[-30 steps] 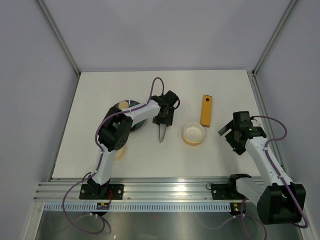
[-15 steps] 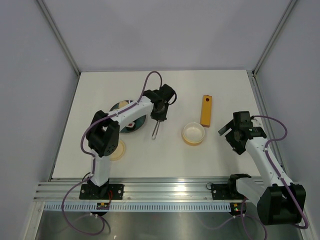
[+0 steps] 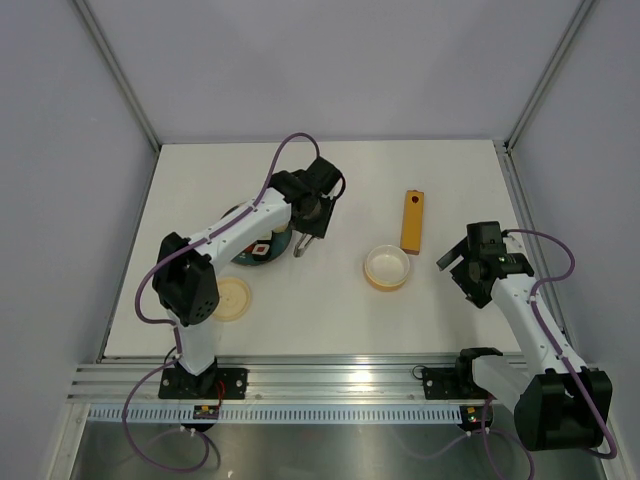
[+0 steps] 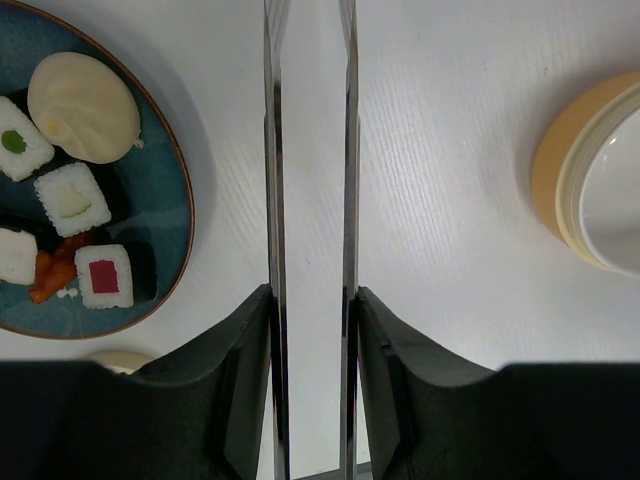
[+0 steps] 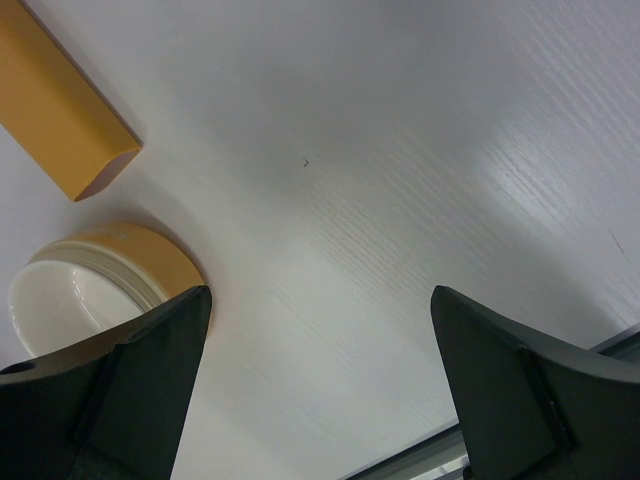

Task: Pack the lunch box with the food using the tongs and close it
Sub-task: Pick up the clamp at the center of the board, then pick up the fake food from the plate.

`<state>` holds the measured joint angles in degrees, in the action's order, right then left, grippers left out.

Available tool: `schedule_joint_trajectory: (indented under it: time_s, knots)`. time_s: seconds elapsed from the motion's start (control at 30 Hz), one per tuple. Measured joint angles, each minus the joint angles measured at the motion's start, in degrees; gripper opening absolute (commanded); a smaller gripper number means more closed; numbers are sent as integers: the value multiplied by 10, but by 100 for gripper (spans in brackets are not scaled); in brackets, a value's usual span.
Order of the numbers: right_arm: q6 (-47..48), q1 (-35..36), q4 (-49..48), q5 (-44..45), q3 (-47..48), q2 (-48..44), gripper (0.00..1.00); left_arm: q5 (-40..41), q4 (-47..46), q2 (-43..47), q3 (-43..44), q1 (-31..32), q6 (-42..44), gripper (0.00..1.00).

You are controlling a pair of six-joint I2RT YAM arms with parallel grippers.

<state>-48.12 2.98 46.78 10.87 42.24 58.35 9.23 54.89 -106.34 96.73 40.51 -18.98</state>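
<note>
The tongs [image 4: 274, 150] are gripped between my left fingers [image 4: 240, 390], their arms reaching over the tabletop [image 4: 450, 200] just beside the dark plate [image 4: 165, 190] holding the bun [image 4: 84, 106]. The lunch box [image 4: 590, 190] lies to the right. My right fingers [image 5: 150, 360] stand wide apart, holding nothing.

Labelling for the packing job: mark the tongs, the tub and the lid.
tongs [image 4: 274, 200]: left wrist view, on one metal arm.
tub [image 3: 386, 266]: top view, on its bare floor.
lid [image 3: 232, 298]: top view, on its centre.
</note>
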Motion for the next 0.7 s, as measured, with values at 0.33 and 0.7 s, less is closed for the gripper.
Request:
schedule_joint_trajectory:
  time_s: [0.33, 0.7]
  knots:
    - [5, 0, 1, 0, 3, 0, 100, -15, 7, 0, 0, 0, 1, 39]
    - [14, 0, 10, 0, 14, 0, 100, -11, 40, 64, -1, -33, 3, 41]
